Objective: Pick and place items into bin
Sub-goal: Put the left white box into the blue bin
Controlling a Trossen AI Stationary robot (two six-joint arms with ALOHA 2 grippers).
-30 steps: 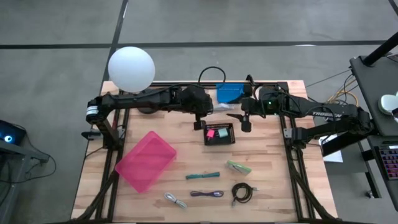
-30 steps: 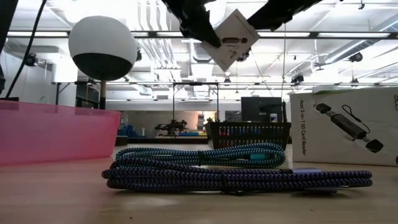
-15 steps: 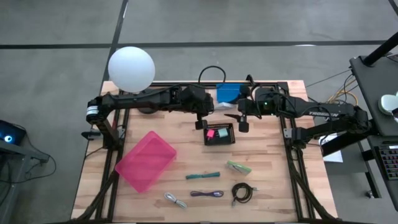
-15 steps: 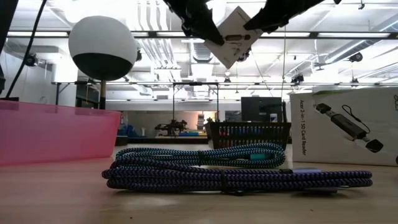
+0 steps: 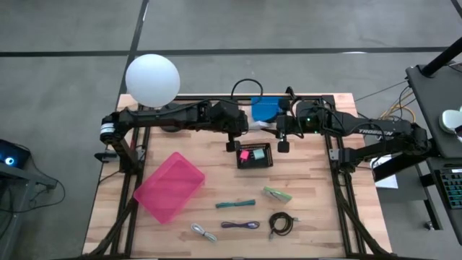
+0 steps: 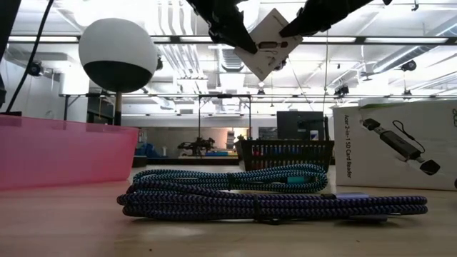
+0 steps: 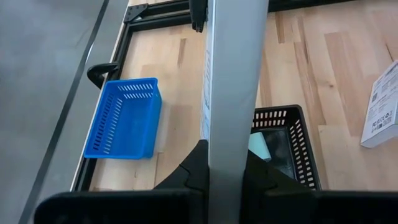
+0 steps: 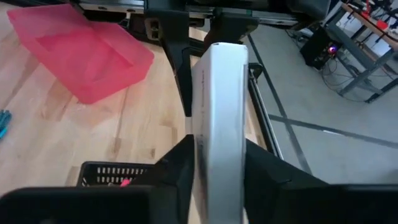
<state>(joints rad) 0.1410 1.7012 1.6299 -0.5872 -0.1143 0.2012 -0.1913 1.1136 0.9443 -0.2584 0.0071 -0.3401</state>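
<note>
A flat white box (image 5: 261, 130) hangs in the air over the table's far middle, above the black basket (image 5: 255, 156) that holds a mint-green cube and a pink cube. My left gripper (image 5: 242, 133) is shut on it and my right gripper (image 5: 279, 134) is still closing around it from the opposite side. The low view shows the white box (image 6: 268, 43) tilted high up. A teal stick (image 5: 235, 204), a pale green piece (image 5: 276, 193), and purple (image 5: 240, 224), black (image 5: 280, 224) and grey-white (image 5: 203, 232) cables lie on the near part of the table. The pink bin (image 5: 170, 186) stands at the near left. My left gripper pinches the box's two broad faces (image 7: 233, 134) between its fingers (image 7: 194, 167), at the box's left end. It comes from the table's left, slanting down. The box is lifted clear and tilted. My right gripper is still closing on the box's broad faces (image 8: 219, 140), at the end toward the table's right (image 6: 289, 30). It reaches in from the right, slanting slightly down. The box hangs between both grippers, clear of the table.
A white globe lamp (image 5: 152, 79) stands at the far left corner, and a blue basket (image 5: 266, 108) at the far middle. In the low view a printed card-reader box (image 6: 393, 146) stands at the right. Bare wood lies between the bin and the black basket.
My right gripper is closing its fingers around the end of the white box nearest to it. The box has stayed up in the air in my left gripper, which has kept still.
</note>
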